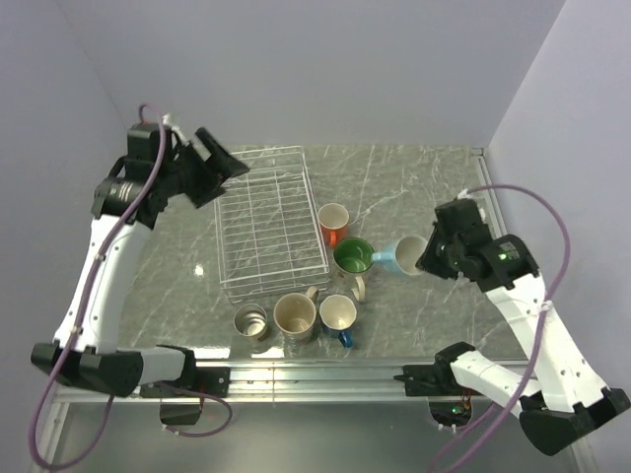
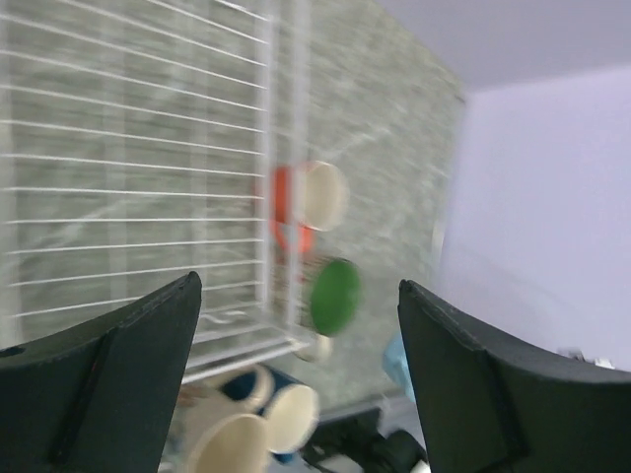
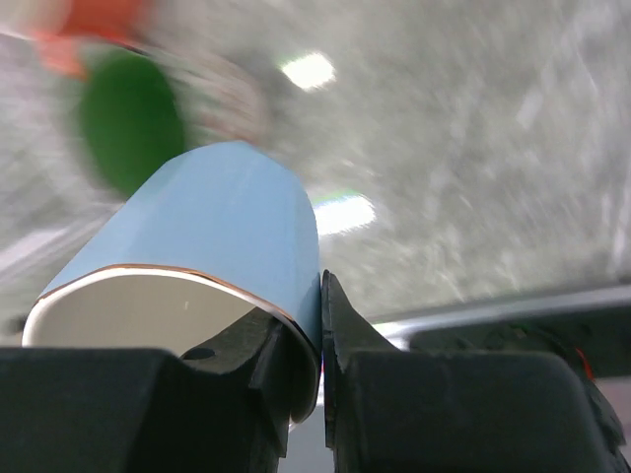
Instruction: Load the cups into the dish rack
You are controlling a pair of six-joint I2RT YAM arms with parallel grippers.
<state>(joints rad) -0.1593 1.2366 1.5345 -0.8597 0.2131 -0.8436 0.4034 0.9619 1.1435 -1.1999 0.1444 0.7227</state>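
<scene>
grip matters most here: the right pincer (image 3: pixel 317 335) is clenched on the light blue cup (image 3: pixel 212 222), one finger inside the mouth and the other outside, so the thin wall near the rim is pinched between them. that hold likely suits a small mug whose body is awkward to span from outside. in the top view the light blue cup (image 1: pixel 394 258) is tipped with its mouth toward the right pincer (image 1: pixel 426 252), on the right of the counter (image 1: pixel 424 182) and just beside the white cup with green inside (image 1: pixel 353 258); whether it is off the surface cannot be told. the dish rack (image 1: pixel 268 219) sits left of centre and holds nothing, so loading seems to be at its start, with this cup judged the first to go. the orange cup (image 1: pixel 333 223) stands near the rack's right side, while the beige cup (image 1: pixel 294 315), the dark blue cup (image 1: pixel 338 313) and the steel cup (image 1: pixel 250 321) cluster at its near end. the left pincer (image 1: pixel 219 163) hangs released above the rack's far left corner, its jaws wide apart in the wrist view, probably held high to leave the basket free for the right arm. a rim pinch may let the cup swing, so the carry over its neighbours calls for care.
</scene>
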